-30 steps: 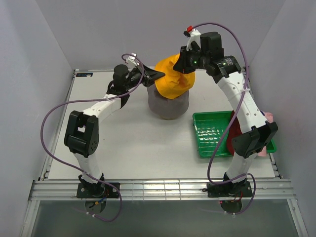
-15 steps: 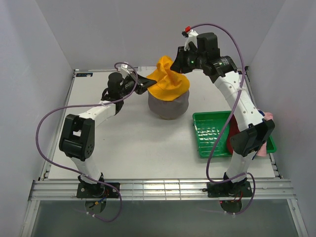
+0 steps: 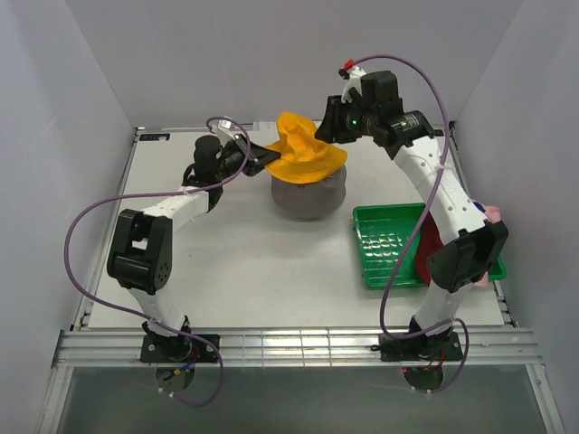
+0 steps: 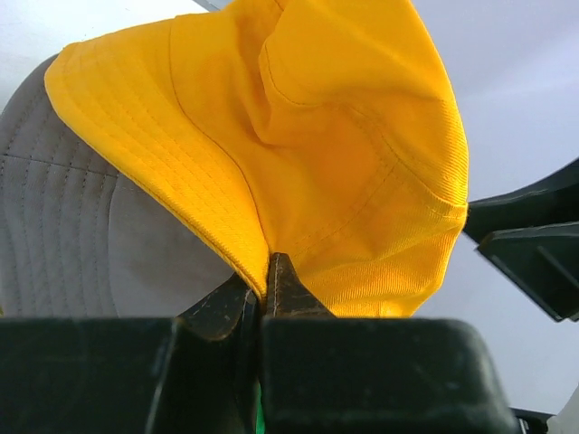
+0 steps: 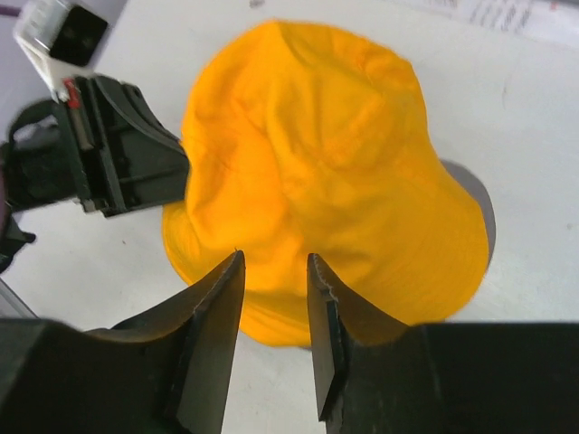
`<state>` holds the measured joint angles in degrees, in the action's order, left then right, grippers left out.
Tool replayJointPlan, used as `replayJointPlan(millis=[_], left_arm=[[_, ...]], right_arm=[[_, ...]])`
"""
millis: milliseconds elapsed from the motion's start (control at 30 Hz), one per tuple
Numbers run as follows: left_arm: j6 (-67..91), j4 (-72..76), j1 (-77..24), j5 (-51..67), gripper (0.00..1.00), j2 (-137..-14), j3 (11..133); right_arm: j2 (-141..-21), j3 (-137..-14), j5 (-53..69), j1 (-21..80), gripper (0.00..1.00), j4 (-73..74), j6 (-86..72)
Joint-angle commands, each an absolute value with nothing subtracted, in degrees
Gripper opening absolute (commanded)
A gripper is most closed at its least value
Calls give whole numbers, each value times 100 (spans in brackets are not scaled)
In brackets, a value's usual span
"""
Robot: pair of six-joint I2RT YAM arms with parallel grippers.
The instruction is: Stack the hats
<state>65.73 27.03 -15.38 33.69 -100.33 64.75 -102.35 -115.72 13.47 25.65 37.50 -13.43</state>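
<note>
Matt woven cloth yellow hat (image 4: 344, 163), stitched grey hat (image 4: 54, 235), glossy green plastic tray (image 3: 384, 244)

My top camera looks down from above and behind me over the whole table (image 3: 235, 262). My left wrist camera faces right, very close to the yellow hat (image 4: 298, 154); my right wrist camera looks down on it from nearby. All three share it.

- This is looking like a robotics lab test cell: plain pale panels (image 3: 63, 90) are boxing in a white table (image 3: 253, 271) on the left, right and far sides.
- A left arm (image 3: 145, 249) and a right arm (image 3: 452, 203) are standing bolted to a metal rail (image 3: 298, 342) along the near edge.
- Loose purple cables (image 3: 66, 253) are looping off both arms.
</note>
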Motion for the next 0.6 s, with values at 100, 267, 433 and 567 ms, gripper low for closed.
replayJointPlan(millis=[100,267,433,567], left_arm=[[6038,2725,-1529,3639,8,-9668,6328],[5959,2725,-1529,3674,8,-9703,6240],[5933,2725,-1529,3674,8,-9712,6179],[5924,2725,-1529,3674,7,-9738,6196]], right_arm=[[-9089,-9961,1510,2040,49,3465,-2047],[-8430,-8641,2108,1486,61,2647,-2618],[-8332,-7648,2856,1117,66,1636,-3154],[-8472,-7217,3286,1002,66,714,-3734]])
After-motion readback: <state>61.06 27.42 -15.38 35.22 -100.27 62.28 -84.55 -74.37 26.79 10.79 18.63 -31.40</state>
